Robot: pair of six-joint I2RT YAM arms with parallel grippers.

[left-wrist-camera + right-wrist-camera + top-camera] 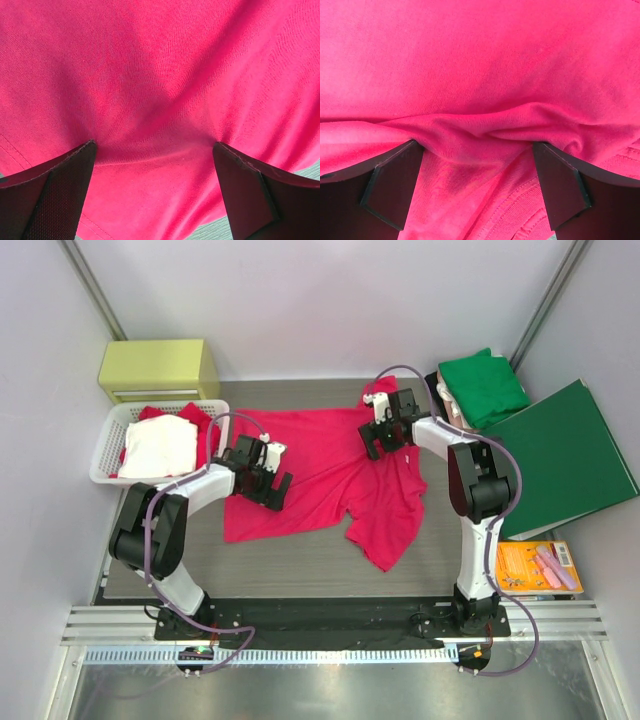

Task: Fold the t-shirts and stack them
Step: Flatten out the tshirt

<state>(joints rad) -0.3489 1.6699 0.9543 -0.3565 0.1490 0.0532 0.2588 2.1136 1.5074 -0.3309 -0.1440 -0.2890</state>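
Currently the pinkish-red t-shirt (320,475) lies spread on the grey table (290,575) between both arms, rumpled along its right side. The left gripper (270,490) has its jaws wide apart, tips pressing into the shirt's left part. The right gripper (385,445) also gapes, straddling a raised ridge of the fabric near the shirt's far right. A folded green t-shirt (485,385) sits on a pale one (447,405) at the far right corner, beside a dark-green folder (565,455)

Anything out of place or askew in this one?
The red t-shirt lies crooked and rumpled on the table, one part trailing toward the near edge. The dark-green folder rests tilted past the table's right side. Nothing looks spilled or damaged.
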